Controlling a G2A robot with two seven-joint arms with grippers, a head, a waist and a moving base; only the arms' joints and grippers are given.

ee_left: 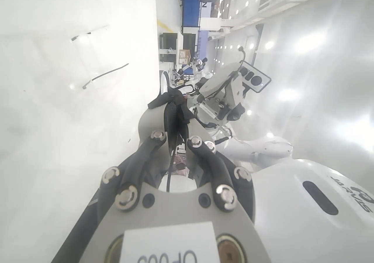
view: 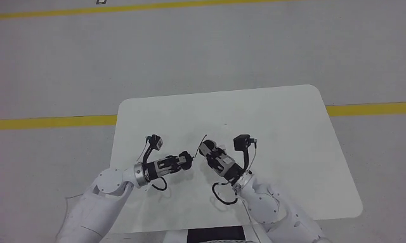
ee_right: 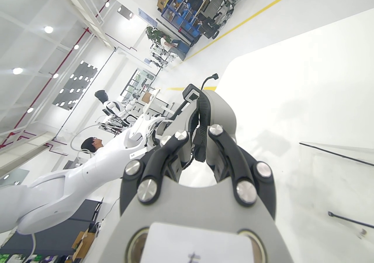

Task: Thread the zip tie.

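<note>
Left wrist view: zip tie [ee_left: 168, 179], seemingly

Glossy white arm shells [view: 111, 183], grey wrist plates [ee_left: 181, 202], black linkage bars [ee_right: 233, 150], silver screws [ee_right: 147, 188], black cables [view: 222, 195].

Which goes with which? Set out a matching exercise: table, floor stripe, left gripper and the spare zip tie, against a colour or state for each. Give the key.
Things:
1 table
2 floor stripe
3 left gripper
4 spare zip tie

Matches:
A yellow
B lying loose on the table
C white, with rounded corners
D shut on a black zip tie

Pairs: 1-C; 2-A; 3-D; 4-B.
</note>
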